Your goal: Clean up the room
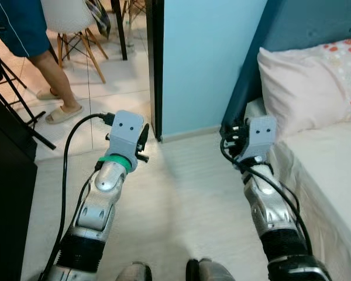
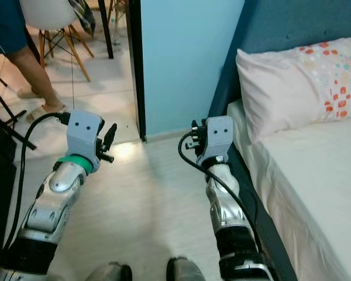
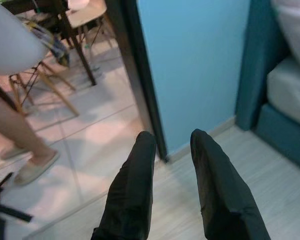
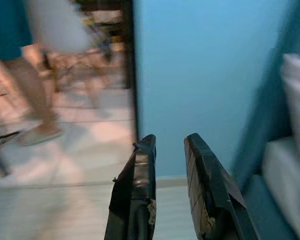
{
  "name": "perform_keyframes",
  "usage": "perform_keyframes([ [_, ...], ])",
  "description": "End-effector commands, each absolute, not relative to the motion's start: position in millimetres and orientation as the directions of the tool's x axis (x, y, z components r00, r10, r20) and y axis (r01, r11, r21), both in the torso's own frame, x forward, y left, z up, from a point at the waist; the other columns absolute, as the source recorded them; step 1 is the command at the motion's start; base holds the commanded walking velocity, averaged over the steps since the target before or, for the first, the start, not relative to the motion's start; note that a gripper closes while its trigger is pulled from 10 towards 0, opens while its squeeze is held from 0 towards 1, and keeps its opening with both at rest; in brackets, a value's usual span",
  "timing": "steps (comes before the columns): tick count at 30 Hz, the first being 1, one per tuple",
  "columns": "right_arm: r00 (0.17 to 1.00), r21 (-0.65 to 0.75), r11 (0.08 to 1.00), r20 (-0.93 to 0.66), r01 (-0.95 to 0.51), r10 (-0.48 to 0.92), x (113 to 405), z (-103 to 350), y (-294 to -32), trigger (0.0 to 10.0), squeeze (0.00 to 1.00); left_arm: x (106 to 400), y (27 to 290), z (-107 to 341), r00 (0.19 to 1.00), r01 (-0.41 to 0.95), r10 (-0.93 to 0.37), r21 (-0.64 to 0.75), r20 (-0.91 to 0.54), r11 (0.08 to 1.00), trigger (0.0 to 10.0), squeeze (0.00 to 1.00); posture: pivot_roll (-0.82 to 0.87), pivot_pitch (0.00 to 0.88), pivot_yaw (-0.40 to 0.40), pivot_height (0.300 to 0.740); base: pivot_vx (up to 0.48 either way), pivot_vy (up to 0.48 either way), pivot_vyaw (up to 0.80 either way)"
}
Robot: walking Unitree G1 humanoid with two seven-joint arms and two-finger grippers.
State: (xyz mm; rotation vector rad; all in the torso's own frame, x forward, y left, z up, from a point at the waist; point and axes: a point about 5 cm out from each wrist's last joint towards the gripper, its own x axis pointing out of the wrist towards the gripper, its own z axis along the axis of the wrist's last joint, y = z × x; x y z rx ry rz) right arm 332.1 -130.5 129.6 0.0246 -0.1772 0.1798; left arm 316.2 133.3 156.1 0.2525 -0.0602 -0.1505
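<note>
Both arms are raised in front of me over a pale wood floor (image 1: 181,199). My left gripper (image 3: 172,142) is open, its black fingers (image 3: 135,185) apart with nothing between them, aimed toward the dark door frame (image 1: 155,64). My right gripper (image 4: 169,145) is also open and empty, pointing at the light blue wall (image 1: 210,58) beside the bed. The left wrist housing (image 1: 127,132) and the right wrist housing (image 1: 260,137) are grey blocks. A pink pillow (image 1: 310,82) leans on the blue headboard (image 1: 304,29), on the bed (image 1: 333,170) at my right.
A person (image 1: 29,41) in blue shorts and slippers stands beyond the doorway on a tiled floor. A white chair with wooden legs (image 1: 73,26) stands behind them. A black cabinet (image 1: 9,181) is at my left. My feet (image 1: 169,272) show at the bottom.
</note>
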Motion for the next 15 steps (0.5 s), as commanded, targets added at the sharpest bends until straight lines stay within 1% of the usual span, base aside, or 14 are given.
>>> perform_keyframes([
  [1, 0.974, 0.007, 0.986, 0.158, -0.169, 0.165, 329.8, 123.1, -134.3, 10.0, 0.0, 313.8, 129.6, 149.6, 0.984, 0.16, -0.174, 0.267, 0.031, 0.95, 10.0, 0.0, 0.0, 0.082, 0.025, 0.737, 0.307, 0.0, 0.0],
  [3, 0.974, 0.007, 0.985, 0.156, -0.17, 0.167, 329.6, 122.3, -133.4, 10.0, 0.0, 313.3, 129.0, 148.5, 0.983, 0.164, -0.181, 0.284, 0.034, 0.945, 10.0, 0.0, 0.0, 0.08, 0.026, 0.737, 0.311, 0.0, 0.0],
  [4, 0.972, 0.012, 0.984, 0.159, -0.176, 0.172, 329.0, 121.7, -129.2, 10.0, 0.0, 311.5, 127.1, 145.2, 0.978, 0.186, -0.207, 0.299, 0.038, 0.936, 10.0, 0.0, 0.0, 0.07, 0.037, 0.737, 0.326, 0.0, 0.0],
  [12, 0.971, 0.026, 0.986, 0.181, -0.162, 0.154, 330.5, 125.7, -127.2, 10.0, 0.0, 316.5, 119.9, 154.9, 0.963, 0.226, -0.259, 0.291, 0.079, 0.929, 10.0, 0.0, -0.02, 0.045, 0.059, 0.737, 0.331, 0.0, 0.0],
  [15, 0.972, 0.025, 0.989, 0.19, -0.146, 0.139, 330.8, 127.5, -131.5, 10.0, 0.0, 322.0, 115.1, 160.7, 0.958, 0.234, -0.271, 0.289, 0.096, 0.928, 10.0, 0.0, -0.03, 0.033, 0.064, 0.737, 0.339, 0.0, -0.49],
])
